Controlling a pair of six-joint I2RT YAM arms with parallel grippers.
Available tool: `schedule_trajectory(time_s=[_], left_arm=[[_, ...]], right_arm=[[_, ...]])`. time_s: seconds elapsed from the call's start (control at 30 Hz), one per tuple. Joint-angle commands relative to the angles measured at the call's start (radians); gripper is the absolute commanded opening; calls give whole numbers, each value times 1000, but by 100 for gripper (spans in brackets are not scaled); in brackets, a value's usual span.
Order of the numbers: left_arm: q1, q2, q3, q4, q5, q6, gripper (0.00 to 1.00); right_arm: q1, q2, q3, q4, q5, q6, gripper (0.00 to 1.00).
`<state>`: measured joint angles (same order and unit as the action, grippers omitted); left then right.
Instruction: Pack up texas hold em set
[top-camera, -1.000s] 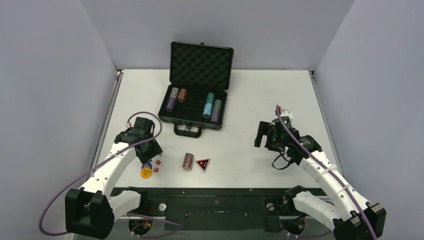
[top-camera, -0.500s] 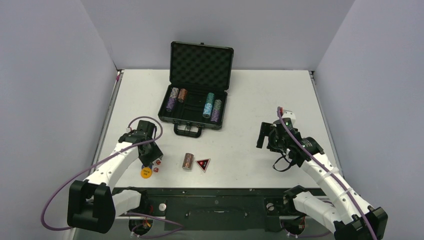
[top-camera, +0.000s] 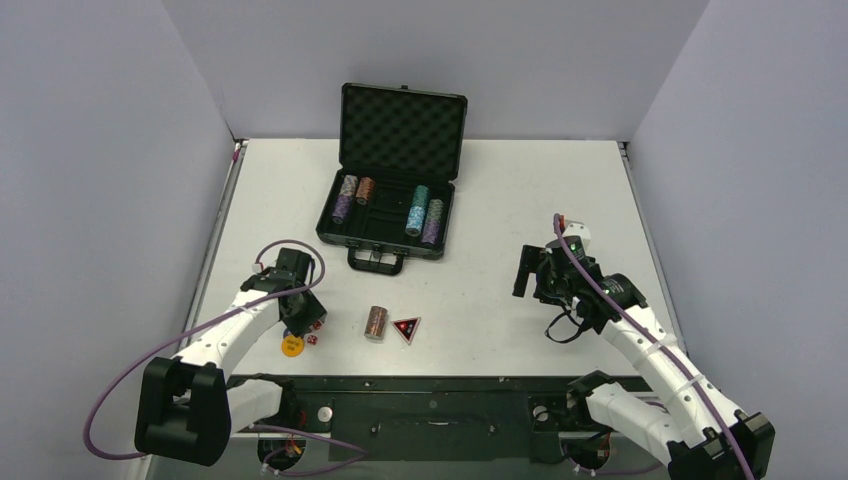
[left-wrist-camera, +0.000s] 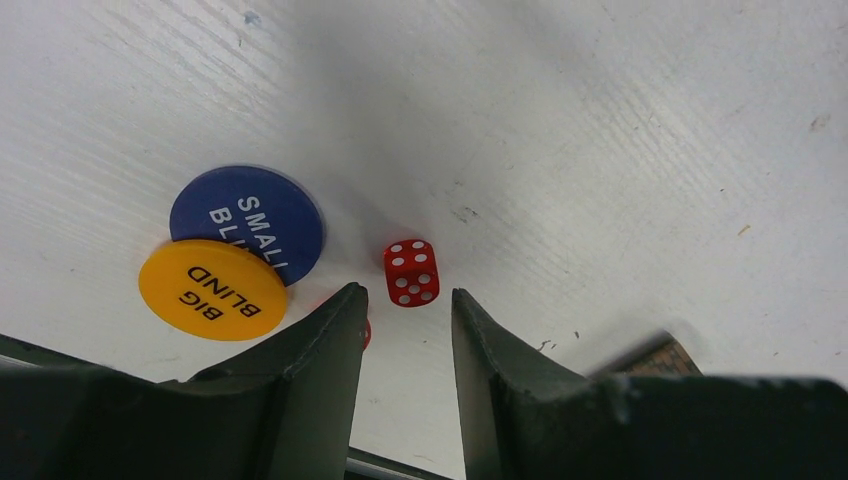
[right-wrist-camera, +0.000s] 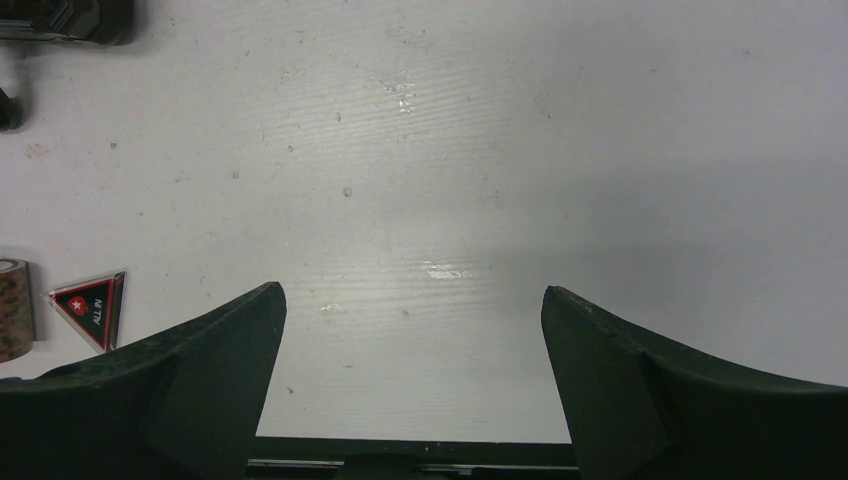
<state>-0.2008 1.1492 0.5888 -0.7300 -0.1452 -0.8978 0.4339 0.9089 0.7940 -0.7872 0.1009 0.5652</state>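
The open black briefcase (top-camera: 350, 232) sits at the back centre with purple, brown and teal chip stacks (top-camera: 417, 211) in its foam. A brown chip stack (top-camera: 376, 322) and the black-red triangle (top-camera: 406, 328) lie on the table near the front. My left gripper (left-wrist-camera: 405, 298) is open just above the table, with a red die (left-wrist-camera: 411, 272) right beyond its fingertips. A second die (left-wrist-camera: 365, 333) peeks out beside the left finger. The blue disc (left-wrist-camera: 248, 219) and the yellow disc (left-wrist-camera: 212, 289) overlap to the left. My right gripper (right-wrist-camera: 412, 300) is open wide and empty over bare table.
The black rail (top-camera: 420, 385) runs along the table's near edge, close in front of the dice and discs. Grey walls close in the table on both sides and at the back. In the right wrist view the triangle (right-wrist-camera: 90, 304) and brown stack (right-wrist-camera: 14, 308) lie at the far left.
My left gripper has moved lower, close to the red dice. The right arm has barely shifted.
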Motion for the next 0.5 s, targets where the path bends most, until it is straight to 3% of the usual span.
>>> schedule_trajectory(time_s=[0.0,0.47], left_arm=[[5,-11,18,49,-18,5,34],[4,6,7,60,-37,25,30]], right_arm=[[5,9,-7,2,13,-8,95],[5,20,-9,5,16,-8,95]])
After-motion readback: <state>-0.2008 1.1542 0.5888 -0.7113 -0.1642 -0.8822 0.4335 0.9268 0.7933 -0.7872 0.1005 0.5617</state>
